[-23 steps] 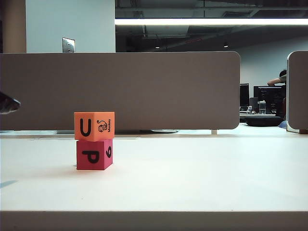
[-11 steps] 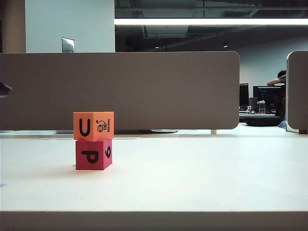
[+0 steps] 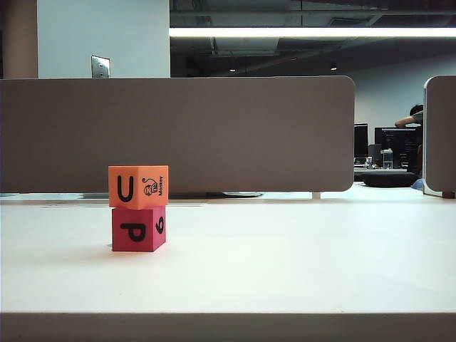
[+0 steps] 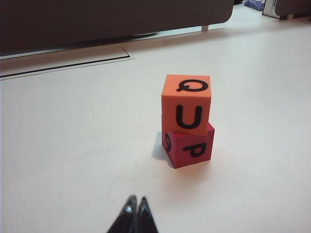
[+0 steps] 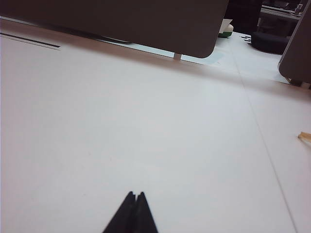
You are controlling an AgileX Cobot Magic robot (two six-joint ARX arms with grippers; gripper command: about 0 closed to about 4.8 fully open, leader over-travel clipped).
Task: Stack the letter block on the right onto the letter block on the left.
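An orange letter block [image 3: 139,187] marked U rests on a red letter block [image 3: 139,229] marked P on the white table, left of middle. In the left wrist view the orange block [image 4: 186,104] sits slightly askew on the red block [image 4: 189,145]. My left gripper [image 4: 136,200] is shut and empty, well back from the stack, with bare table between. My right gripper [image 5: 135,194] is shut and empty over bare table, with no block in its view. Neither gripper shows in the exterior view.
A grey partition panel [image 3: 178,135] stands along the table's far edge, with a second panel [image 3: 441,135] at the far right. A small tan scrap [image 5: 304,137] lies on the table near the right gripper's side. The white table [image 3: 299,256] stretches wide around the stack.
The left gripper's tip, seen at the exterior view's left edge a second ago, has drawn back out of that view. The stacked blocks have not moved.
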